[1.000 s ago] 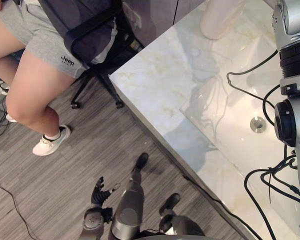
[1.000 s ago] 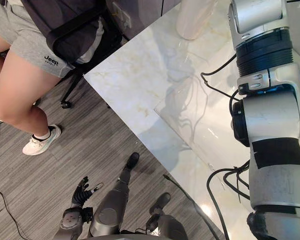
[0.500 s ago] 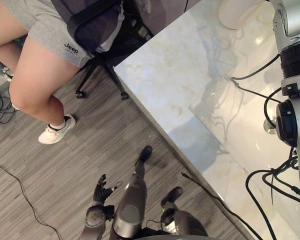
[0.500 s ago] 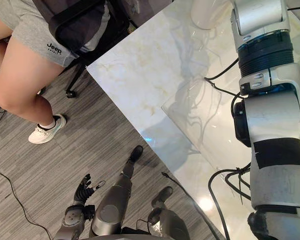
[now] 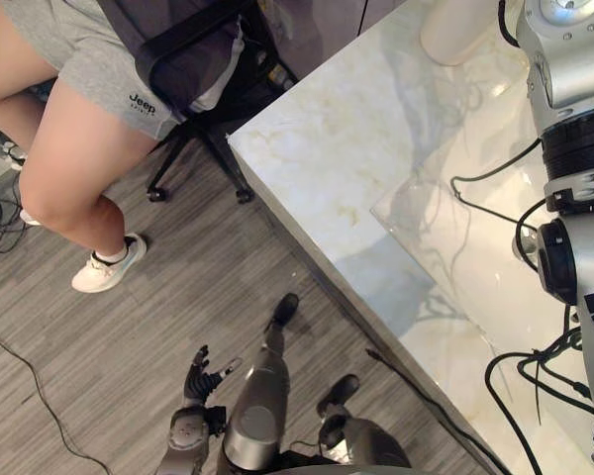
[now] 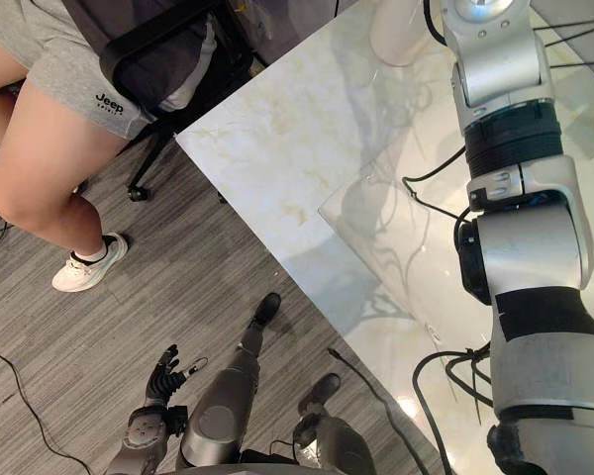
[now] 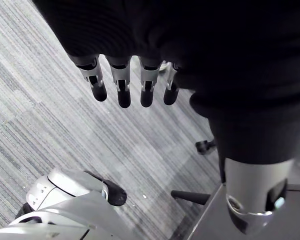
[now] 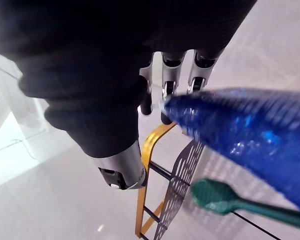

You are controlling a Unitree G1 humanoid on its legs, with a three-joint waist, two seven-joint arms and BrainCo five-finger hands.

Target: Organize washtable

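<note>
Right wrist view: the right hand's straight, close-set fingers are behind the end of the glittery blue tube (image 8: 240, 135), thumb apart. A sound grip likely needs the fingers and thumb closing on that slick, glossy skin. The tube sits just beside a green toothbrush (image 8: 215, 195) and a gold-and-black wire rack (image 8: 147, 150).

Left wrist view: the left hand (image 7: 122, 87) is empty, its fingers straight and slightly spread.

Left eye view: that hand hangs at seven o'clock. The white veined marble washtable (image 5: 327, 148) runs from one to four o'clock.

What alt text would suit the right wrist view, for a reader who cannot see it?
A glittering blue object stretches in from the right edge, in front of the robot's right hand, close to the camera. Past it are a black perforated rack with a gold frame and a green tool with a rounded head, over a pale glossy surface.
</note>
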